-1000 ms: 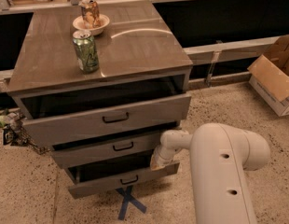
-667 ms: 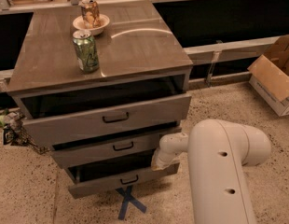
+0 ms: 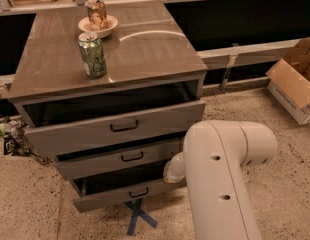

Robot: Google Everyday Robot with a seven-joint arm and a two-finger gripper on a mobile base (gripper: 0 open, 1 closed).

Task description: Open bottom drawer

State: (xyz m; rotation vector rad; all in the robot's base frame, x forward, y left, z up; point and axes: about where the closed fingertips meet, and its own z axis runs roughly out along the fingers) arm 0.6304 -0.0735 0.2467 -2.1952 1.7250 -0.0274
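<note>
My gripper (image 3: 171,172) sits at the right end of the bottom drawer (image 3: 110,199), at about 2 o'clock from its black handle (image 3: 139,192). It is mostly hidden behind my white arm (image 3: 220,184), so I cannot tell whether it is spread or closed. The drawer, lowest of three, stands partly pulled out. A blue tape cross (image 3: 137,218) lies on the floor at its 6 o'clock.

The hand (image 3: 173,171) sits at the right end of the bottom drawer (image 3: 120,196), which juts out to its left, beneath the middle drawer (image 3: 120,159). Up and left of the hand, on the worktop (image 3: 145,49), a can (image 3: 92,54) stands before a bowl (image 3: 111,23) holding a second can (image 3: 97,13). A box (image 3: 295,79) lies well to the hand's right.
</note>
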